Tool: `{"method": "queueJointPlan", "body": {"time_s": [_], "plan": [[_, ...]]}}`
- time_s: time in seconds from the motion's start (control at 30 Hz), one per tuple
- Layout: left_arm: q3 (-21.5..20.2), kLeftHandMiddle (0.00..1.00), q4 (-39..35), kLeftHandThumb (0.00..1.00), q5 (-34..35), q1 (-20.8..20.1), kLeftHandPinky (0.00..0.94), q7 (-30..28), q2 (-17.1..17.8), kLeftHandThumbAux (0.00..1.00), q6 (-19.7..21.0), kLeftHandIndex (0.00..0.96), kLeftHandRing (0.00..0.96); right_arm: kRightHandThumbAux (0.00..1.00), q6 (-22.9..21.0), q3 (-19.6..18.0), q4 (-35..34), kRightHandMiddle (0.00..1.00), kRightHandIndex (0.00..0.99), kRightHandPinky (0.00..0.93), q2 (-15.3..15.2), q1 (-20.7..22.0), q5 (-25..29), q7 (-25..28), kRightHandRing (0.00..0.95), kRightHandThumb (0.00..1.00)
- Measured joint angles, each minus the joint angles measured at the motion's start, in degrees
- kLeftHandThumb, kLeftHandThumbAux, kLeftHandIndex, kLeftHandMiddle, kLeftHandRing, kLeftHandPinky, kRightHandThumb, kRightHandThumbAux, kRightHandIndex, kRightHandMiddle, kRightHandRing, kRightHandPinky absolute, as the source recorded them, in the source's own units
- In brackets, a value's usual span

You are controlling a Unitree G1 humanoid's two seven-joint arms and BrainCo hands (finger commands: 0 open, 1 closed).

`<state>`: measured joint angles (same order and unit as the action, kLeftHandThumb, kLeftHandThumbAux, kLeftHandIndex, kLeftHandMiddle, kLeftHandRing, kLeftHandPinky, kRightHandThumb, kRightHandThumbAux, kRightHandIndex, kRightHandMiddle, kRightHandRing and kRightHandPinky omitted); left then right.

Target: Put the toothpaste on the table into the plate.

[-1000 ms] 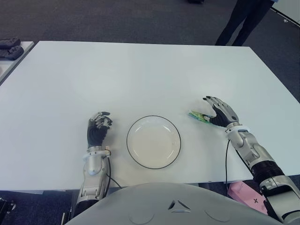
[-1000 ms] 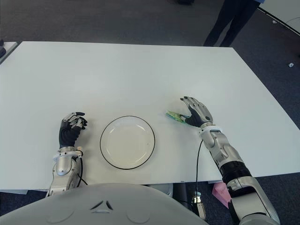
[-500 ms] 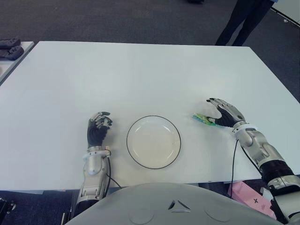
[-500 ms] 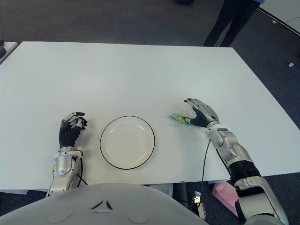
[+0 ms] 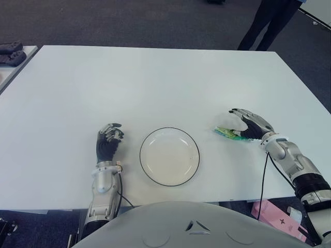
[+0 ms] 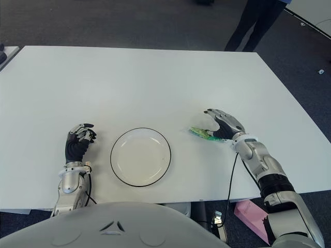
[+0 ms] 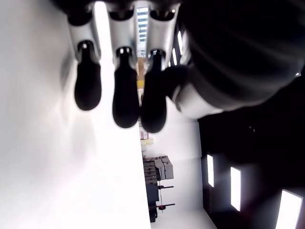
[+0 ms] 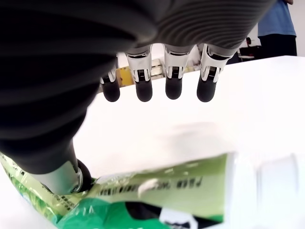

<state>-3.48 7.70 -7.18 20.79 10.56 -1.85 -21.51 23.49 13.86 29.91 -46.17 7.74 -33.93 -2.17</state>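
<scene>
A green toothpaste tube (image 5: 227,133) lies flat on the white table (image 5: 155,82), to the right of the empty black-rimmed white plate (image 5: 169,128). My right hand (image 5: 240,124) arches over the tube's right end. In the right wrist view its fingers (image 8: 155,88) are stretched out above the table, clear of the toothpaste tube (image 8: 157,191), and the thumb (image 8: 62,176) sits against the tube's side. The hand is open, not closed around the tube. My left hand (image 5: 108,138) shows left of the plate, with its fingers (image 7: 126,102) curled and holding nothing.
A person's legs (image 5: 266,23) stand beyond the table's far right corner. Dark objects (image 5: 10,52) lie on a side table at the far left. A pink object (image 5: 271,213) sits on the floor below the table's near right edge.
My right forearm has swung out to the right and the hand has shifted slightly right. The toothpaste has slid a little right and nearer with it. The left hand has stayed still.
</scene>
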Motion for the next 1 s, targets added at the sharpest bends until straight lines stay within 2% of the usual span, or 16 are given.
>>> {"method": "queueJointPlan", "body": {"time_s": [0.4, 0.7, 0.83, 1.0], "plan": [[0.0, 0.622, 0.2, 0.705, 0.4, 0.0, 0.621, 0.0, 0.1, 0.718, -0.6, 0.434, 0.619, 0.676, 0.9, -0.9, 0.5, 0.064, 0.008, 0.000, -0.1, 0.1, -0.1, 0.0, 0.027, 0.408], [0.0, 0.627, 0.4, 0.704, 0.3, -0.1, 0.617, 0.0, 0.1, 0.718, -1.0, 0.434, 0.624, 0.687, 0.2, -8.3, -14.8, 0.061, 0.013, 0.000, -2.2, -3.6, 0.3, -0.5, 0.033, 0.437], [0.0, 0.629, 0.6, 0.705, 0.3, -0.2, 0.622, 0.0, 0.2, 0.719, -0.9, 0.434, 0.626, 0.681, -0.5, -10.7, -18.4, 0.058, 0.009, 0.000, -2.6, -4.7, 0.7, -0.2, 0.027, 0.446], [0.0, 0.629, 0.6, 0.705, 0.3, -0.2, 0.621, 0.0, 0.2, 0.719, -0.9, 0.434, 0.626, 0.668, -0.7, -11.9, -20.5, 0.056, 0.007, 0.000, -2.5, -6.5, 0.9, 0.4, 0.024, 0.459]]}}
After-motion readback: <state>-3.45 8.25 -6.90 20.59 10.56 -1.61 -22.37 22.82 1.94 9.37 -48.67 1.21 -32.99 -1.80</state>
